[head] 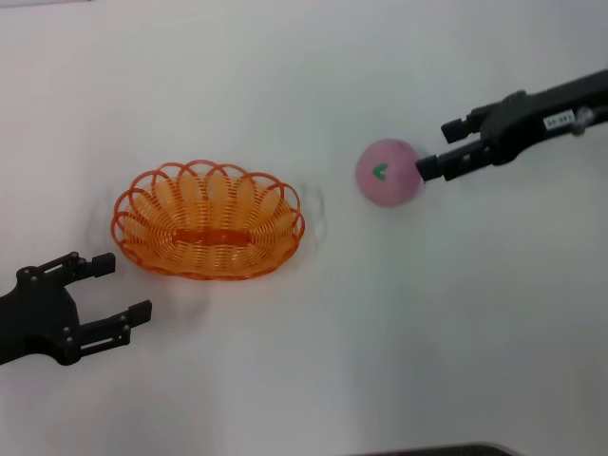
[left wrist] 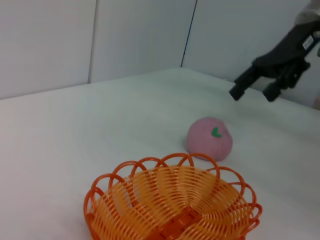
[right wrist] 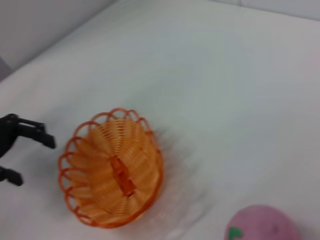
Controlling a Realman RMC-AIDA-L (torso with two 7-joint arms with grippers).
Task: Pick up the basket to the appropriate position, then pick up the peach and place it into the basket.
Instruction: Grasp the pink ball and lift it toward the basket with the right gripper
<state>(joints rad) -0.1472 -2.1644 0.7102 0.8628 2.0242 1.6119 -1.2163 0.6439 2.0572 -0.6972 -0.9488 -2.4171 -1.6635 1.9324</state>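
The basket is sitting upright and empty on the white worktop, left of centre in the head view. The left gripper is hanging just beside the basket's near-left rim, jaws spread wide and holding nothing, clear of the weave. The peach is resting on the worktop well apart from the basket, to its right, leaf mark facing up. The right gripper is sitting at the peach's right side, jaws open; the lower one is held above the fruit with a clear gap, and no grip is closed on it. Judgement: basket placement appears done; grasping, carrying and dropping the peach are all outstanding.
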